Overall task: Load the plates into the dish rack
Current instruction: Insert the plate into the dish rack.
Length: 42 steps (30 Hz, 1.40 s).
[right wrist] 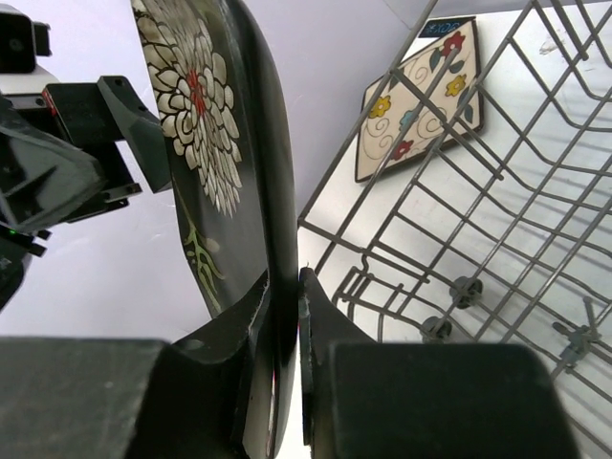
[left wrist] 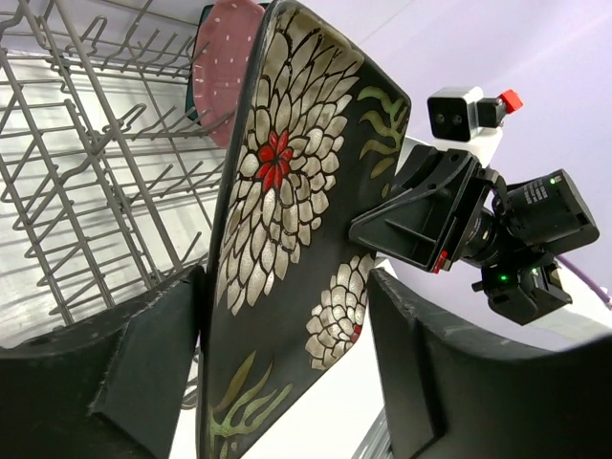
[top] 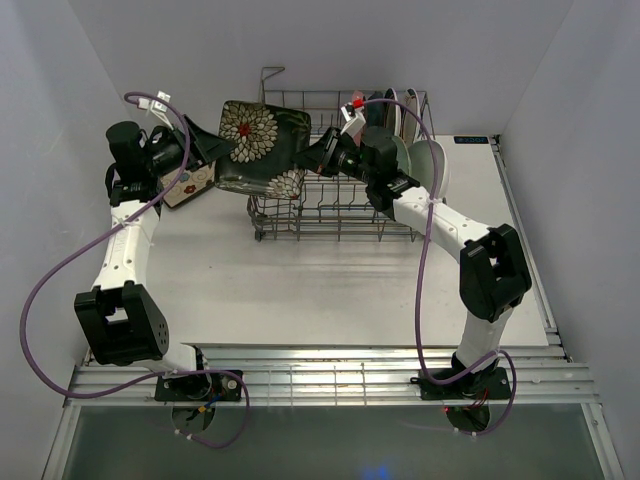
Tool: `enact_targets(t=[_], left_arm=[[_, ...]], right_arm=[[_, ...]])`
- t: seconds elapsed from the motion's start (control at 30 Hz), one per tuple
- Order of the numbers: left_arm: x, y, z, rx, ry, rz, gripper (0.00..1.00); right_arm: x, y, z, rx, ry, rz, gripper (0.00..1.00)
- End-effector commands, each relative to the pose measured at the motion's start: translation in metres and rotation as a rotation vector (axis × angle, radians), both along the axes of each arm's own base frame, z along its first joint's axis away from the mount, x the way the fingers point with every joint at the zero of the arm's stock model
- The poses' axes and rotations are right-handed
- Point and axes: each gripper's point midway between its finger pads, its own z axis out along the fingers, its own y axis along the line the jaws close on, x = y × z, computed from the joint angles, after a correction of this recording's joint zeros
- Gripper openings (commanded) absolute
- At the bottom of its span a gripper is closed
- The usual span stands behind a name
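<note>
- Hanging in the air between the two arms is the dark square plate with white-and-red flowers point(top: 262, 147), above the left end of the big grey wire dish rack point(top: 330, 215) and not yet in it.
- The right claw point(top: 318, 155) is pressed together on the plate's right edge, pinching it. This arm looks to be the one carrying it.
- The left claw point(top: 225, 148) is spread, one finger on each side of the opposite edge. I cannot tell whether either pad brushes the plate.
- The plate spans left to right between the claws, tilted with its patterned face upward. The free tines lie below and just right of it, nearer the right arm.
- In my judgement, the left fingers flanking the edge are the first obstacle, then the rack's tall wire side.
- A pink dotted plate point(left wrist: 222, 67) and pale round plates point(top: 425, 160) stand in the rack.
- A cream floral square plate point(top: 188, 185) lies on the white table point(top: 300, 290) by the left arm.
</note>
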Motion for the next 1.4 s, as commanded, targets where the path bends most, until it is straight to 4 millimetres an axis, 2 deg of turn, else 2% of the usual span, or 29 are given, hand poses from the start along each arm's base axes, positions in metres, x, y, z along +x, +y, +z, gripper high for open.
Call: enact_targets(t=[0.0,0.13,0.4,0.43,0.5,0.57,0.77,0.87,1.0,1.17,1.23,1.27,1.37], left_arm=[[-0.025,-0.008,0.057,0.038,-0.168,-0.03,0.81],[-0.024,-0.004,0.065,0.064,-0.206,0.003,0.87],[-0.024,0.007,0.064,0.124,-0.214,0.094,0.98],[-0.024,0.009,0.063,0.128,-0.207,0.104,0.98],[-0.022,0.011,0.062,0.146,-0.209,0.12,0.98],[-0.021,0.014,0.058,0.162,-0.205,0.133,0.98],[-0.023,0.022,0.053,0.203,-0.223,0.186,0.98],[-0.023,0.026,0.045,0.229,-0.229,0.208,0.98],[-0.02,0.032,0.023,0.269,-0.192,0.231,0.98],[-0.012,0.044,-0.002,0.293,-0.115,0.243,0.98],[-0.012,0.051,-0.004,0.294,-0.122,0.258,0.98],[-0.012,0.054,-0.011,0.292,-0.11,0.265,0.98],[-0.014,0.061,-0.016,0.286,-0.111,0.279,0.98]], right_arm=[[0.003,-0.017,0.084,0.099,-0.188,-0.081,0.08],[0.002,-0.029,0.095,0.095,-0.218,-0.117,0.08],[-0.008,-0.055,0.114,0.068,-0.276,-0.187,0.08],[-0.007,-0.058,0.11,0.05,-0.27,-0.196,0.08],[-0.01,-0.069,0.119,0.042,-0.299,-0.235,0.08],[-0.01,-0.077,0.117,0.017,-0.301,-0.268,0.08],[-0.016,-0.105,0.13,-0.06,-0.359,-0.373,0.08],[-0.019,-0.118,0.136,-0.102,-0.384,-0.417,0.08],[-0.019,-0.139,0.148,-0.164,-0.416,-0.506,0.08],[-0.016,-0.161,0.142,-0.284,-0.409,-0.592,0.08],[-0.017,-0.17,0.148,-0.314,-0.427,-0.624,0.08],[-0.017,-0.176,0.141,-0.356,-0.405,-0.638,0.08],[-0.018,-0.189,0.141,-0.43,-0.403,-0.678,0.08]])
